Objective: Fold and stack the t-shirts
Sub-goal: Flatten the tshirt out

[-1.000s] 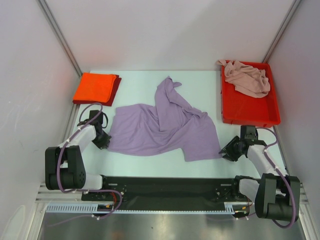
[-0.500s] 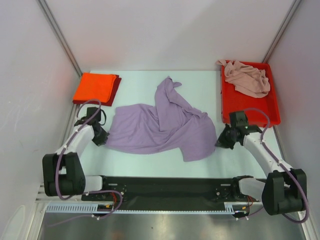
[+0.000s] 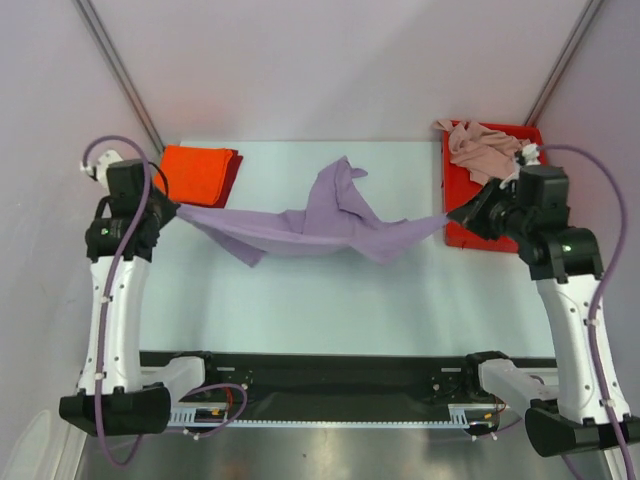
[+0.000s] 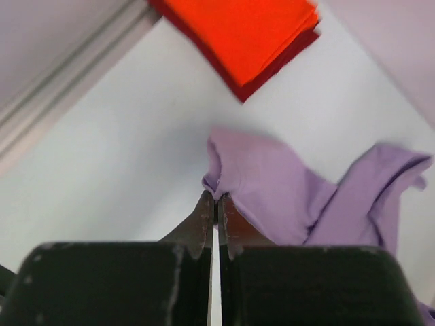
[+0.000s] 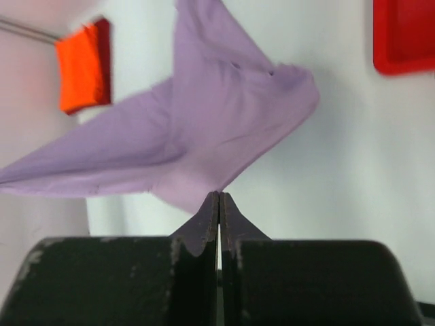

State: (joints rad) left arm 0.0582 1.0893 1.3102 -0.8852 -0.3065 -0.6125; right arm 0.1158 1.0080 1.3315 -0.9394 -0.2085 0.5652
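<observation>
The lavender-purple t-shirt (image 3: pixel 320 222) hangs stretched above the table between both raised arms. My left gripper (image 3: pixel 172 208) is shut on its left corner, the cloth (image 4: pixel 272 190) bunching at the fingertips in the left wrist view. My right gripper (image 3: pixel 452 214) is shut on its right corner, and the shirt (image 5: pixel 204 136) spreads away from the jaws in the right wrist view. An orange-red t-shirt (image 3: pixel 190 172) lies folded on a dark red one (image 3: pixel 232 175) at the back left. A pale pink t-shirt (image 3: pixel 490 150) lies crumpled in the red tray (image 3: pixel 500 232).
The red tray sits at the back right against the wall, right behind my right gripper. Grey walls with metal rails close in the table on the left, the right and the back. The black base rail (image 3: pixel 330 380) runs along the near edge.
Both arms have risen from the table and lifted the purple shirt by its two corners, stretching it out. The right gripper closed on its corner before the lift.
</observation>
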